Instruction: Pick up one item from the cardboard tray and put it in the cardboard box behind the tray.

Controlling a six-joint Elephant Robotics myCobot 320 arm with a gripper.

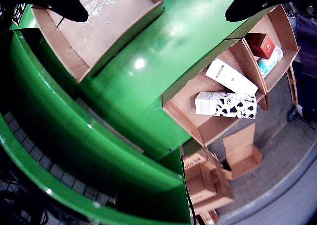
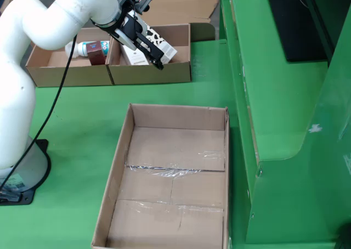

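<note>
Step in hand: backing away from the placed item, by my reading; nothing is gripped now.
Fingers (image 1: pixel 151 7): set wide and empty; in the wrist view the two dark tips sit at the upper left and upper right of the frame with green worktop (image 1: pixel 148 61) between them.
Arm (image 2: pixel 44 18): upper left of the fixed view, hovering over the box.
Box (image 2: pixel 153 73): two-compartment cardboard box at the top of the fixed view; right of centre in the wrist view.
Cow carton (image 1: pixel 225 105): white with black patches, lying flat in the nearer compartment, just beside a plain white carton (image 1: pixel 231 77).
Other compartment: red box (image 1: pixel 261 45) and a white and teal bottle (image 1: pixel 269 65), close together.
Tray (image 2: pixel 170 177): large, empty, open, low centre of the fixed view, well apart from the box.
Doing it well: I would leave the cow carton, since it is already in the box. Keep the fingers open and come straight up clear of the box wall and the white carton.
Risk: a skewed retreat could nudge the neighbour or tip the carton.
</note>
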